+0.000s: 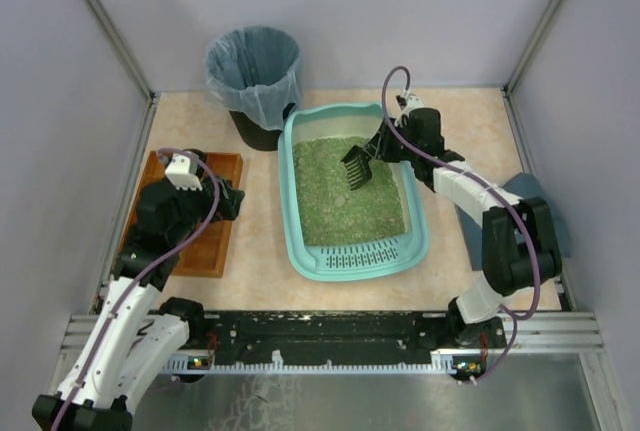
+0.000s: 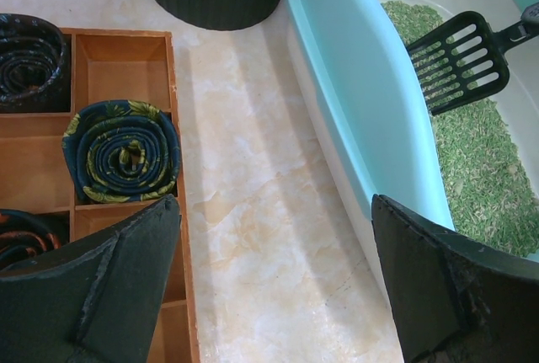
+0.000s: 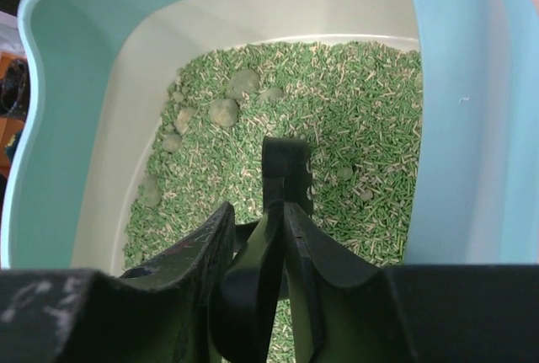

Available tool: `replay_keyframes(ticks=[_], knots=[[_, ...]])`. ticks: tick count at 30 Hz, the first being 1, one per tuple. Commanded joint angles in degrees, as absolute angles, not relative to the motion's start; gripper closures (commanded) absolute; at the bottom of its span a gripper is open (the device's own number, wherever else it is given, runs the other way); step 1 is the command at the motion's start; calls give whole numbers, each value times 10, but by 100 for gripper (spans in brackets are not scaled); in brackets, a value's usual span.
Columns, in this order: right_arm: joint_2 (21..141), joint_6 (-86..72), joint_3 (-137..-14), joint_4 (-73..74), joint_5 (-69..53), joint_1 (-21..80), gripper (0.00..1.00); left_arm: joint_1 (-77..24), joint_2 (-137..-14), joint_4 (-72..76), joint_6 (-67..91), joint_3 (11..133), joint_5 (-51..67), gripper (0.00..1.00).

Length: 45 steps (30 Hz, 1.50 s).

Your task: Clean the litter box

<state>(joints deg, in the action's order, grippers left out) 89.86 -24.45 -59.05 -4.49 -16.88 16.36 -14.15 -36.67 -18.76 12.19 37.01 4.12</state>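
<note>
The teal litter box (image 1: pixel 355 263) lies in the middle of the table, filled with green granular litter (image 1: pixel 348 201), its slotted lip toward me. My right gripper (image 1: pixel 385 144) hovers over the box's far right corner, shut on the handle of a black slotted scoop (image 1: pixel 357 167). The scoop's blade hangs tilted just above the litter. In the right wrist view the scoop (image 3: pixel 286 168) sits edge-on between my right gripper's (image 3: pixel 263 221) fingers, with several rounded clumps (image 3: pixel 224 111) ahead at the far left. My left gripper (image 2: pixel 274 283) is open above the wooden tray's right edge, beside the litter box (image 2: pixel 362 102).
A black bin with a blue-grey bag (image 1: pixel 255 73) stands behind the box's far left corner. A brown wooden compartment tray (image 1: pixel 197 241) lies at the left, holding rolled patterned fabric (image 2: pixel 122 152). A blue-grey cloth (image 1: pixel 545 213) lies by the right wall.
</note>
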Motion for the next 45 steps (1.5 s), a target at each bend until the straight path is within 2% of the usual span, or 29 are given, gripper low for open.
replay_keyframes(ticks=[1,9,17,24,29,31,34,45], knots=[[910,-228,-617,-51,-169,160,72,-143,-372,-165,124,379,47,1],[884,-199,-634,-23,-149,166,90,-143,-413,-127,144,402,51,0],[838,-152,-680,34,-81,191,99,-143,-494,-89,188,428,54,0],[807,-91,-710,105,18,234,100,-142,-504,6,215,401,94,1],[780,-118,-704,141,35,254,100,-142,-529,58,219,390,145,1],[773,-131,-703,164,82,278,100,-143,-546,67,214,391,184,0],[760,-173,-690,191,142,302,100,-152,-573,57,200,401,207,4],[696,-283,-613,229,190,304,100,-260,-638,-26,90,471,152,13]])
